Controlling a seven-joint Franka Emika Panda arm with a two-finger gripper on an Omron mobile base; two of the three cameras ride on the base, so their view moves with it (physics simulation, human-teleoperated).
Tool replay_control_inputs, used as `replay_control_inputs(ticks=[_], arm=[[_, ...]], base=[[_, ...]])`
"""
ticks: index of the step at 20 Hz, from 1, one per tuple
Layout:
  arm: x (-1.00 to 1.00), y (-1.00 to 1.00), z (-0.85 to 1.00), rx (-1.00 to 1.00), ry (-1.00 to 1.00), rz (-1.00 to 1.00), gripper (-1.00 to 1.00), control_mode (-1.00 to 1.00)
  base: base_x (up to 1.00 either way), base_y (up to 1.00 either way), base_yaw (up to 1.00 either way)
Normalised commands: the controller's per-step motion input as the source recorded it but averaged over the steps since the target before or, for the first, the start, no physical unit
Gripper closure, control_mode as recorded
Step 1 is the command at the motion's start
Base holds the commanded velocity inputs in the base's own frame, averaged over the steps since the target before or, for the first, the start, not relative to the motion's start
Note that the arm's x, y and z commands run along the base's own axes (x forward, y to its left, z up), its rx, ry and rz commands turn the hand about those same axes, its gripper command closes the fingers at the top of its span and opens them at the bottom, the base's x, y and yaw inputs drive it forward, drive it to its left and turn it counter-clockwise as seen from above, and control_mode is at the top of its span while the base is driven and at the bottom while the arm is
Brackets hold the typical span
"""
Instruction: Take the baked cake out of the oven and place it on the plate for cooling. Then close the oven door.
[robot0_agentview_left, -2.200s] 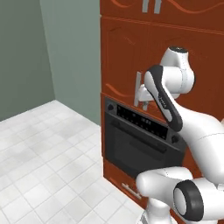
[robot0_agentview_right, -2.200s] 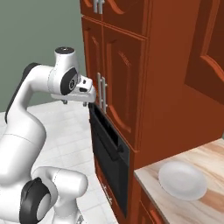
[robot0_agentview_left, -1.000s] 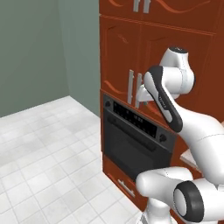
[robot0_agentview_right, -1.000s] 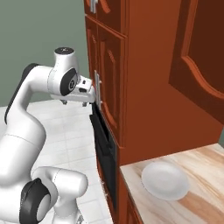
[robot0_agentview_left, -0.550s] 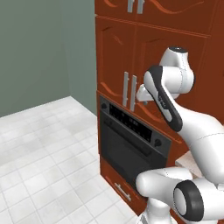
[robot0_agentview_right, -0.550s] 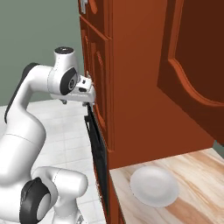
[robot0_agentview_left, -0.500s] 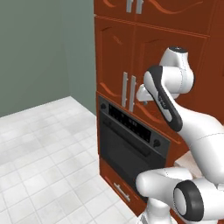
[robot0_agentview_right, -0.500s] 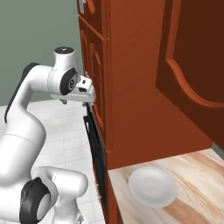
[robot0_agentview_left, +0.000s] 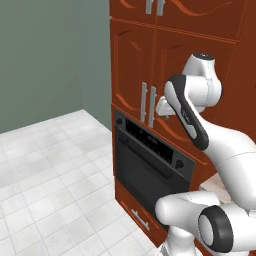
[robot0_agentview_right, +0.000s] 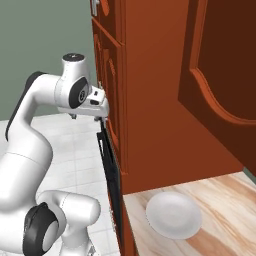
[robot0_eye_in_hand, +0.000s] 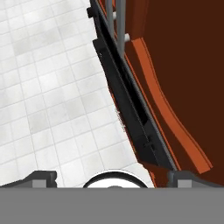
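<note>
My base has rolled sideways, so in the right base view the oven sits edge-on and the plate is nearer the middle. My gripper hangs wide open, empty; the oven door is shut, hiding the cake.

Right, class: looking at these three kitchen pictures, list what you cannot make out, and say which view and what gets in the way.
- Cake: hidden in every view; the oven door is shut.
- Oven rack and inside: hidden behind that door in the left base view.
- Oven front: seen edge-on in the right base view, so its knobs are unreadable.
- Tool fingertips: cut off at the bottom edge of the hand view.
- Plate: fully visible, nothing on it.
</note>
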Motion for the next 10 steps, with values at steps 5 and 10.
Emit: replay_control_inputs(ticks=[5, 10], arm=[[0.00, 0.00, 0.00, 0.00, 0.00, 0.00, -1.00, -1.00], [0.00, 0.01, 0.00, -0.02, 0.00, 0.00, -1.00, -1.00]], base=[[0.00, 0.00, 0.00], [0.00, 0.00, 0.00]])
